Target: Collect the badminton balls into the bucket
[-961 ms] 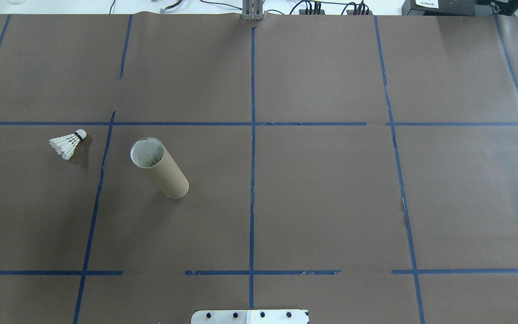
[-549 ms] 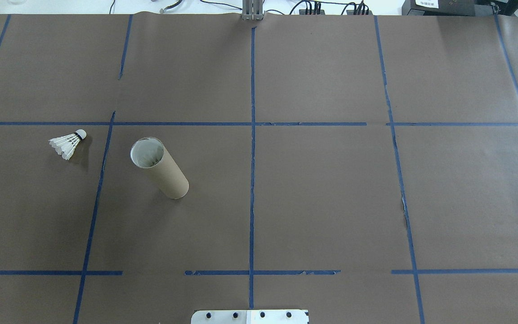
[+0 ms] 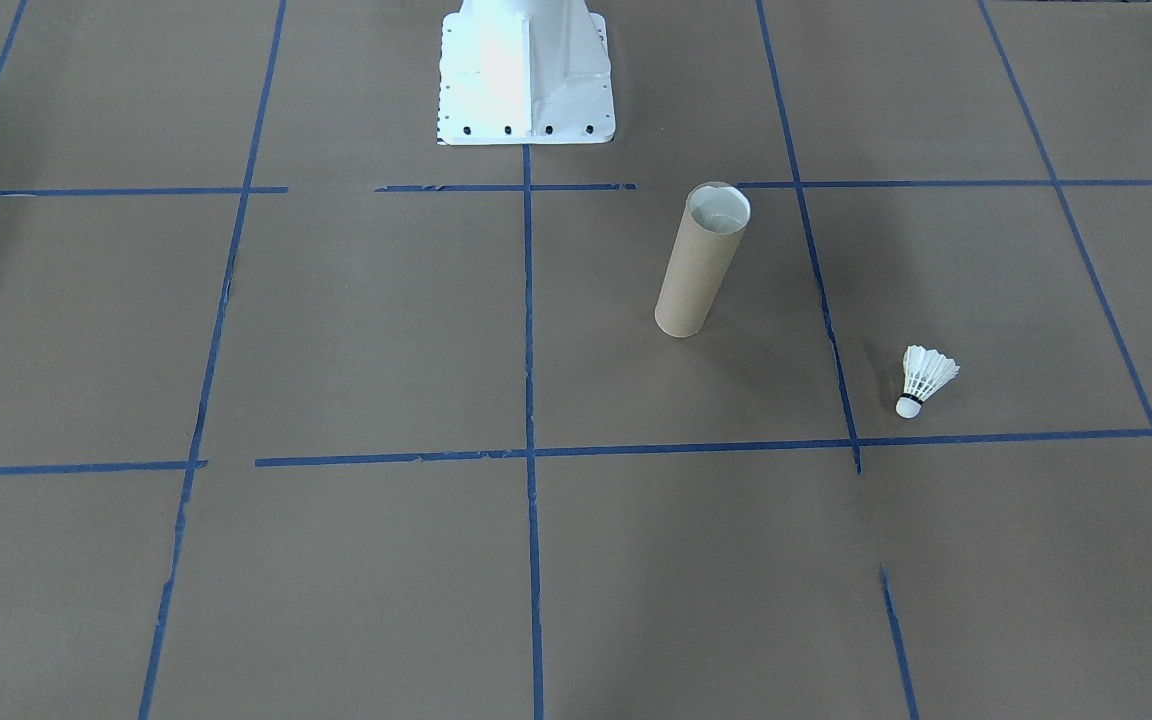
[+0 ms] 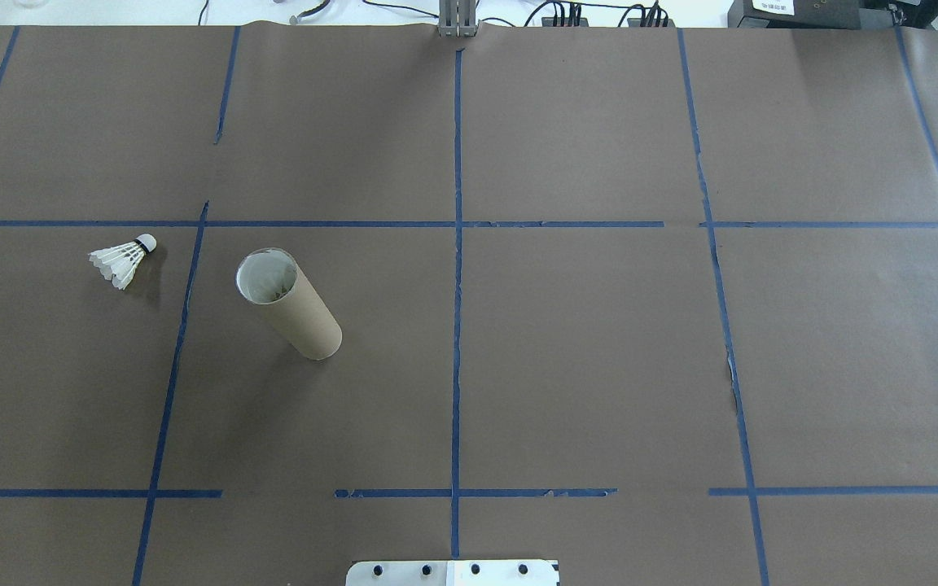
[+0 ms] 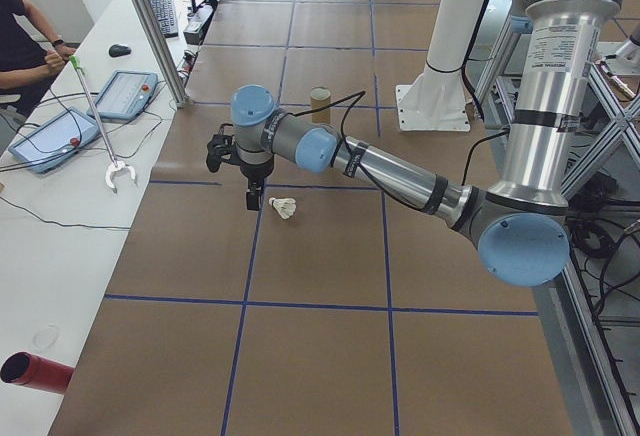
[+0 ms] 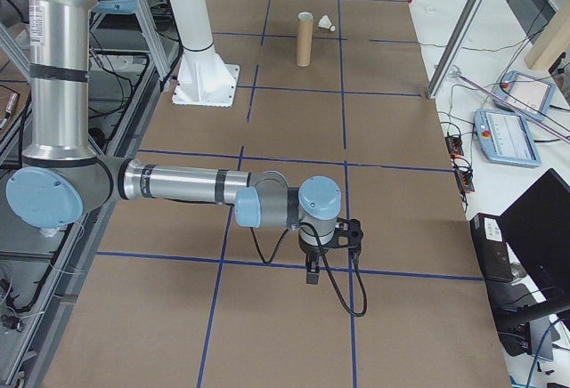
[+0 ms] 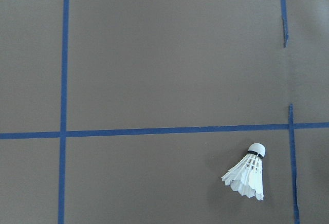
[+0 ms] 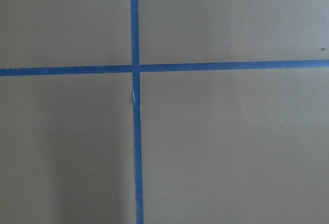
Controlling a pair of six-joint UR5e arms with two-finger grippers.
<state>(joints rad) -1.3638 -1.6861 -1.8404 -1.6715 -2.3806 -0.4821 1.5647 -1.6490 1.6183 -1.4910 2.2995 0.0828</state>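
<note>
One white feather shuttlecock [image 4: 123,259] lies on its side on the brown paper, cork tip towards the far side; it also shows in the front view [image 3: 924,378] and in the left wrist view [image 7: 247,172]. The bucket [image 4: 290,305], a tall brown cardboard tube with a white inside, stands upright a short way to the shuttlecock's right [image 3: 699,262]. My left gripper [image 5: 254,199] hangs above the table beside the shuttlecock [image 5: 283,207], apart from it; I cannot tell whether it is open or shut. My right gripper [image 6: 312,274] hangs over bare paper far from both; its state is unclear.
Blue tape lines divide the brown paper into squares. The white metal base [image 3: 524,70] stands at the robot's edge of the table. A side bench with tablets [image 5: 50,136] and a seated person [image 5: 20,26] runs along the far side. A metal post [image 5: 150,26] rises there.
</note>
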